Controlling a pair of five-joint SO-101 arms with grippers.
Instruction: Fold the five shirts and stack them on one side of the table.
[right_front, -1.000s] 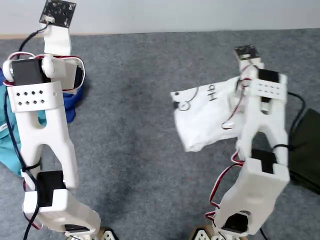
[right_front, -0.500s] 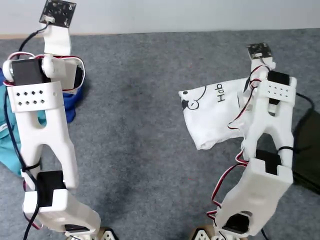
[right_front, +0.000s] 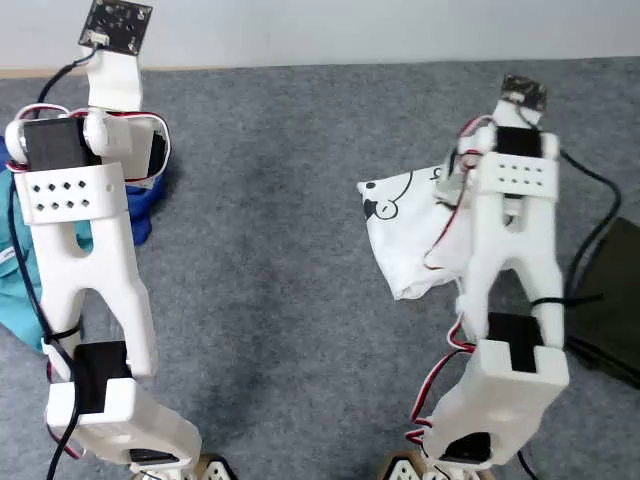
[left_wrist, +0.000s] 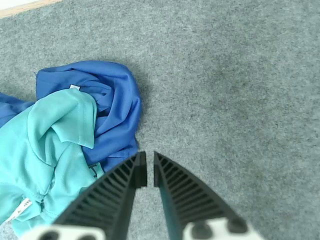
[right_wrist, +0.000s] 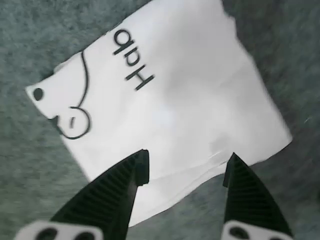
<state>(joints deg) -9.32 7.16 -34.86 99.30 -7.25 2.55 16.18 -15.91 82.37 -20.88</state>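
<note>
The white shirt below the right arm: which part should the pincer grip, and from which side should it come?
Probably the loose edge of the white shirt, from straight above. The shirt lies flat on the grey table, so only an edge gives something to pinch, and the open right pincer hangs over that edge.

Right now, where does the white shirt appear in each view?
High view: the white shirt lies right of centre, partly under the right arm.
Right wrist view: it lies spread just beyond the open right gripper.
Left wrist view: this looks at the blue shirt and the teal shirt instead.
Shared landmark: the black drawing on the shirt; the grey table cover runs through all views.
</note>
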